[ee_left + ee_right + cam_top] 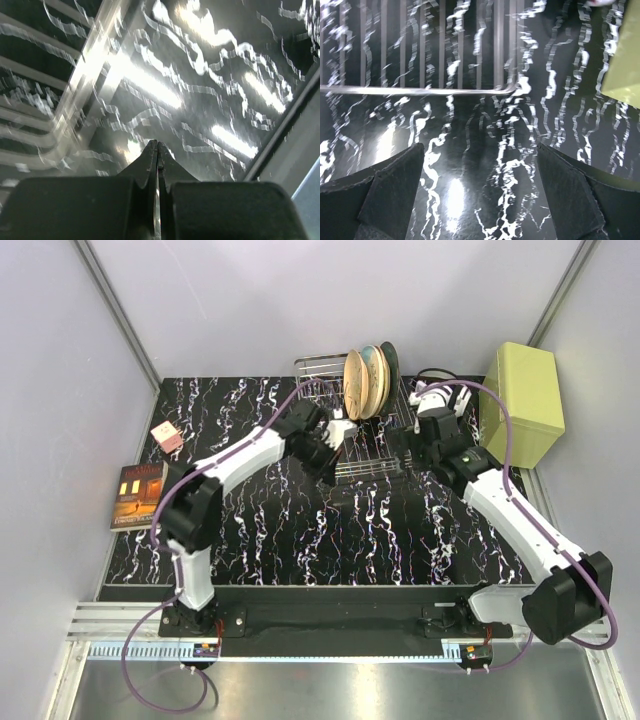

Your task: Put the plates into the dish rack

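Observation:
The plates stand on edge, close together, at the back of the dish rack (372, 462): tan ones (356, 386) on the left and a dark teal one (389, 364) on the right. My left gripper (338, 445) is by the rack's left part, just in front of the plates. In the left wrist view this gripper (158, 145) is shut with nothing between its fingers, above the table, beside the blurred rack rods (30, 120). My right gripper (425, 405) is at the rack's right side. In the right wrist view it (480, 150) stands wide open and empty over the table, with the rack's rail (420, 90) just ahead.
A pale green box (525, 400) stands at the back right, close to the right arm, and its edge (625, 60) shows in the right wrist view. A book (138, 495) and a small pink box (167, 437) lie at the left edge of the black marbled table (300, 530).

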Tool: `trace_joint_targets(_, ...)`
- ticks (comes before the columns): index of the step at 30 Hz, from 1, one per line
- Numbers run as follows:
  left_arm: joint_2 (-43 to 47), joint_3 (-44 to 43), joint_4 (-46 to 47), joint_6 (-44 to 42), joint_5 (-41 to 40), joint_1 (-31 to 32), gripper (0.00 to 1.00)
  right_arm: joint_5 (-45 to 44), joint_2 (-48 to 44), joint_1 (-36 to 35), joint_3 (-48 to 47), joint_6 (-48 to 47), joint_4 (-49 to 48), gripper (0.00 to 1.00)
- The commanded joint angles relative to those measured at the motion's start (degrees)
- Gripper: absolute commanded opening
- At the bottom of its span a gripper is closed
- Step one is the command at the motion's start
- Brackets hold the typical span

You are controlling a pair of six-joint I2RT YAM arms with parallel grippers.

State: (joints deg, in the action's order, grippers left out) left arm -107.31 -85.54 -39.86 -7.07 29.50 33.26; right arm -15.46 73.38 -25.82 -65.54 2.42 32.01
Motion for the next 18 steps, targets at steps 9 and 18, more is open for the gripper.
trace_joint_targets(9, -10.2, -11.7, -1.4, -0.6, -5.2, -5.6, 0.00, 1.8, -3.1, 3.9, 0.9, 0.5, -2.1, 1.00)
trace_joint_targets(18, -7.5, -9.5, -1.3, -1.0, -1.6, -6.0, 0.30, 4.1, -2.1, 4.4, 0.9, 5.5, 0.7, 1.00)
